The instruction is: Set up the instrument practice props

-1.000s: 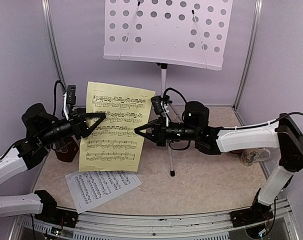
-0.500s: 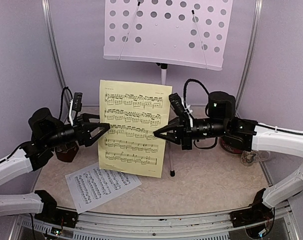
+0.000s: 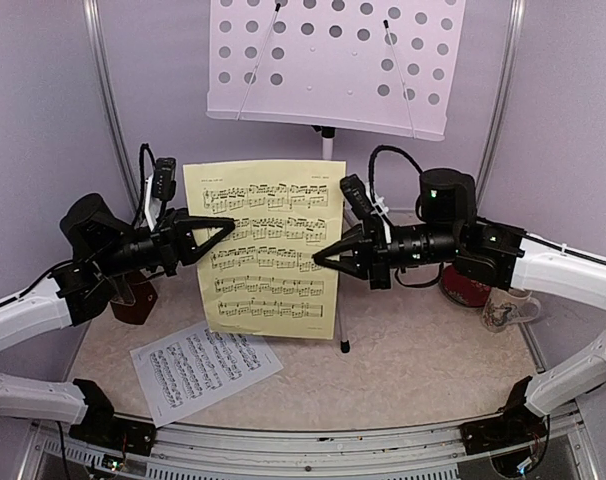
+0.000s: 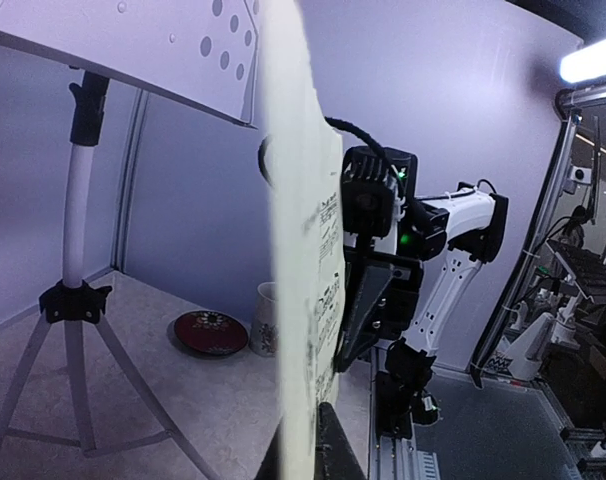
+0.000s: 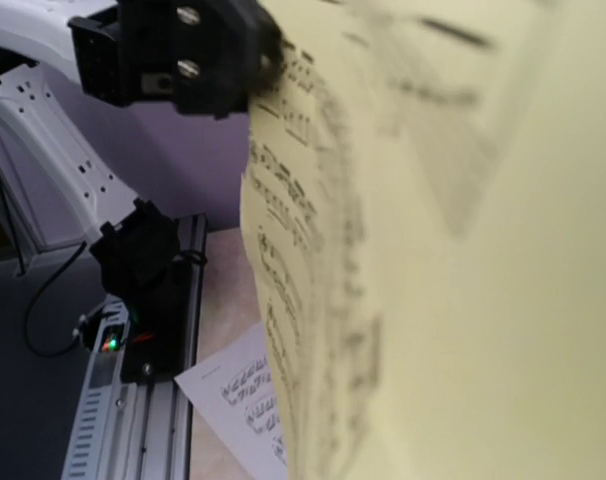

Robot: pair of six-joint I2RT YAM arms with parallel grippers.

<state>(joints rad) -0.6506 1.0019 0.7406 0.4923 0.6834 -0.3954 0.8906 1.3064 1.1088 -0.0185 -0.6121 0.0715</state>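
Observation:
A yellow sheet of music (image 3: 268, 250) hangs upright in mid-air in front of the white perforated music stand (image 3: 333, 65). My left gripper (image 3: 228, 228) is shut on its left edge. My right gripper (image 3: 318, 258) is shut on its right edge. The left wrist view shows the yellow sheet (image 4: 298, 250) edge-on, running down between my left gripper (image 4: 303, 450). In the right wrist view the yellow sheet (image 5: 453, 260) hides my right fingers. A white sheet (image 3: 203, 365) lies flat on the table at the front left. The brown metronome (image 3: 133, 302) stands mostly hidden behind my left arm.
The stand's pole and tripod legs (image 3: 341, 320) rise just behind the yellow sheet's right side. A red round dish (image 3: 463, 290) and a floral mug (image 3: 503, 308) sit at the right, under my right arm. Purple walls close in the back and sides.
My left gripper opened wide, rose and shut on the yellow sheet's left edge. The sheet rose, shifted right and turned more upright, with the right gripper still on it.

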